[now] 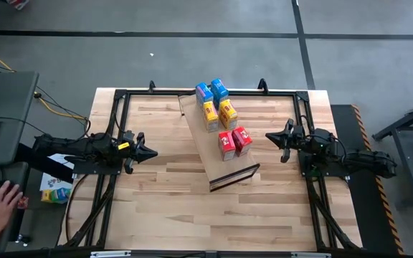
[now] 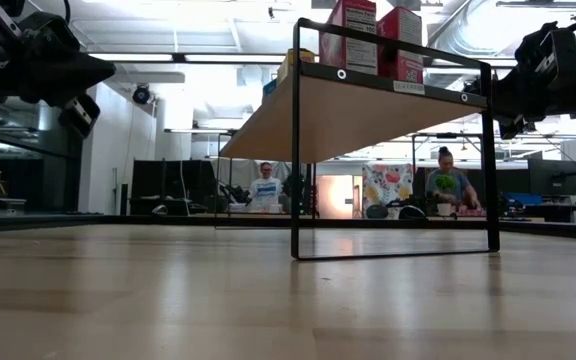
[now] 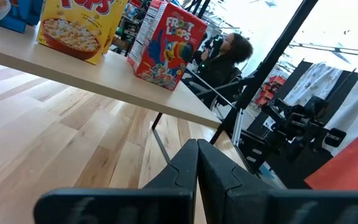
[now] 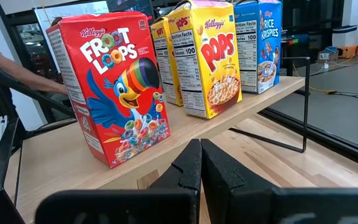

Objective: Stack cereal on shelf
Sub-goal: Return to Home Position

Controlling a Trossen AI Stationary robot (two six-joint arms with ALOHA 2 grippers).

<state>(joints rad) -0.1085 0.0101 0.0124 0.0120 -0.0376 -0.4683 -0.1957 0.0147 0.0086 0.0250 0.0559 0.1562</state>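
The left pincer [image 1: 151,152] hangs over the left side of the striped wooden table [image 1: 163,208]. Its 2 dark fingers are pressed together tip to tip with nothing between them. It points across at the shelf [image 1: 217,166], which lies ahead of its tips and well apart from them. That gap looks deliberate: I judge the stacking done and the arm parked where it cannot brush the load.

The shelf is a long, flat, matte tan board carried above the table on a thin black frame. All 6 cereal boxes stand upright on it in pairs by colour. Taken from the left pincer, the blue boxes [image 1: 219,88] stand on the left, the yellow boxes [image 1: 227,112] are in the middle and the red boxes [image 1: 226,144] are on the right. Each pair stands side by side, touching or nearly so, which keeps such light, tall cartons steadier. They are small smooth cardboard rectangles with bright printed faces and sharp corners.

The right pincer [image 1: 269,135] sits over the table's right side, facing the shelf. Its fingers are drawn together to a hairline and grip nothing. The red boxes are the pair closest ahead of it, near but clear of its tips
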